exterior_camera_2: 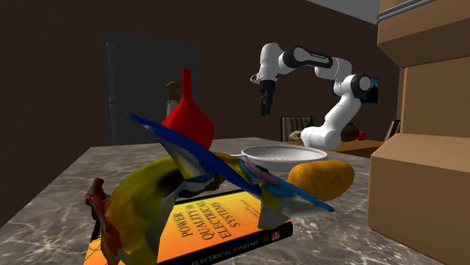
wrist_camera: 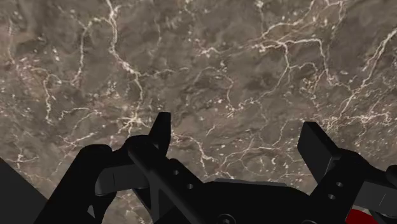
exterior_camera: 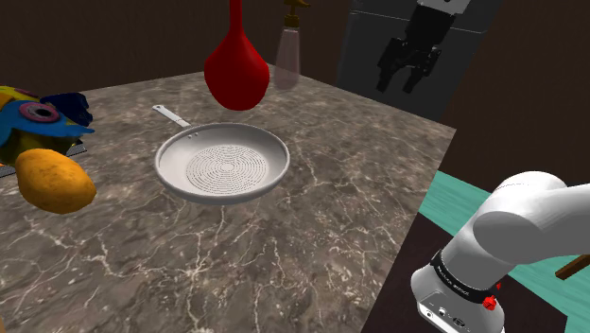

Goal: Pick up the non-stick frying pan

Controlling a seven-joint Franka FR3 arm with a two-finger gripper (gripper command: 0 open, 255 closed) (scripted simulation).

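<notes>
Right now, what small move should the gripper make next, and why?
Probably carry the gripper toward the shoulder view's left and down, toward the handle of the grey pan: the open gripper hangs high over marble countertop, far from both.

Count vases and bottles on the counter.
2: red vase by the frying pan; pale bottle next to the vase, on the shoulder view's right. More could be hidden behind the toy.
</notes>
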